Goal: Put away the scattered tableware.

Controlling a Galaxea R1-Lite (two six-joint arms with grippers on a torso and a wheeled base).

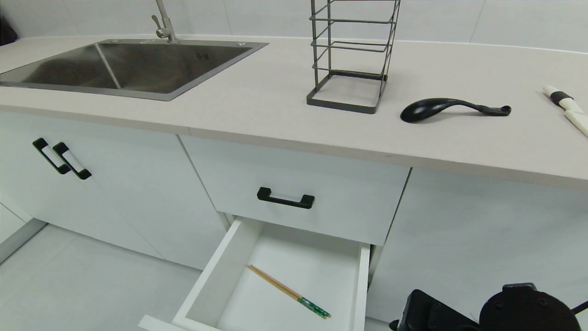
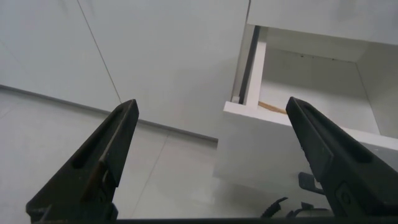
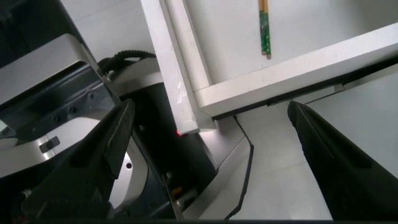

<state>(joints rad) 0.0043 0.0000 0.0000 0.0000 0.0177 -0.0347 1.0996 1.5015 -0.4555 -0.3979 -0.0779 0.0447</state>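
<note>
Two green-tipped wooden chopsticks (image 1: 288, 291) in, black plastic ladle (image 1: 452, 109) out

Chopsticks lie inside the open white drawer (image 1: 221, 270); the ladle rests on the beige tabletop (image 1: 275, 101) above it. Left end effector (image 2: 211, 106) and right end effector (image 3: 211, 107) gape, empty, at the drawer's front.

The sink (image 1: 161, 64) is brushed metal, counter (image 1: 257, 110) smooth matt beige, rack (image 1: 340, 106) dark matt metal wire, spoon (image 1: 441, 109) glossy black plastic, chopsticks (image 1: 287, 290) pale wood with glossy green ends, drawer (image 1: 216, 271) smooth white.
</note>
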